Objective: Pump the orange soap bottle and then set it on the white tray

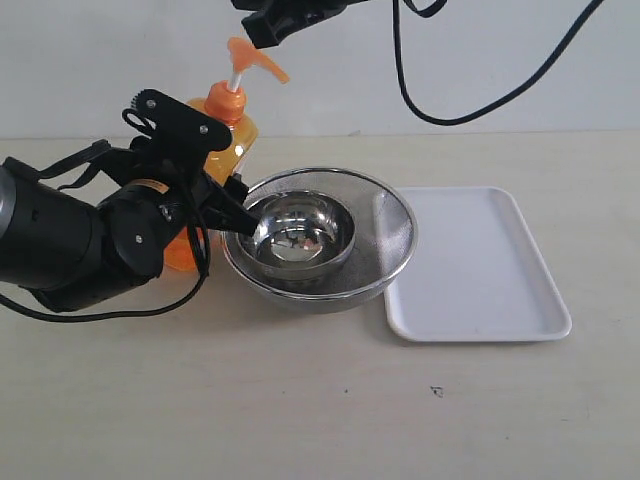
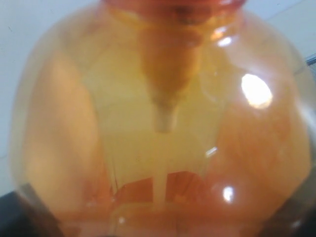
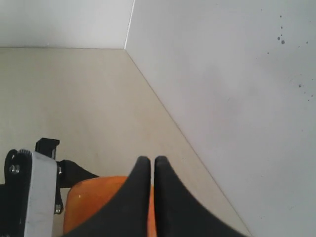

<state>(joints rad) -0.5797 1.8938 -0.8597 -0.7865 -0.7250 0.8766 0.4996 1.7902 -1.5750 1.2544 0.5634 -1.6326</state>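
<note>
L gripper (image 1: pixel 222 195) is clamping the orange soap bottle (image 1: pixel 236 135) round its lower body, jaws on either side. In the L wrist view the bottle is filling the frame w/ dark finger edges at both lower corners. Bottle is leaning toward the strainer in that grip, its base mostly hidden behind the L arm.

R gripper (image 3: pixel 148 162) is hanging closed, tips pressed together w/ nothing btwn them, directly above the pump head (image 1: pixel 250 55). Can't tell whether it's touching.

The spout is pointing away from the L gripper, toward the strainer bowl (image 1: pixel 395 235) sitting just beyond L's fingertips, w/ a smaller steel bowl (image 1: pixel 305 230) inside. The white tray (image 1: pixel 480 270) is lying past the strainer, well apart from both grippers.

Step in hand, as I'm reading it: the pump stroke. To do it well:
- R should be pressing straight down along the stem, tips centred on the head's top, not out on the spout, or it's likely slipping off.
- L needs to be gripping firm so the bottle isn't tipping under the load.
- Full stroke, then a clean lift off.
- For the tray move, L will probably need to be clearing the strainer rim.
</note>
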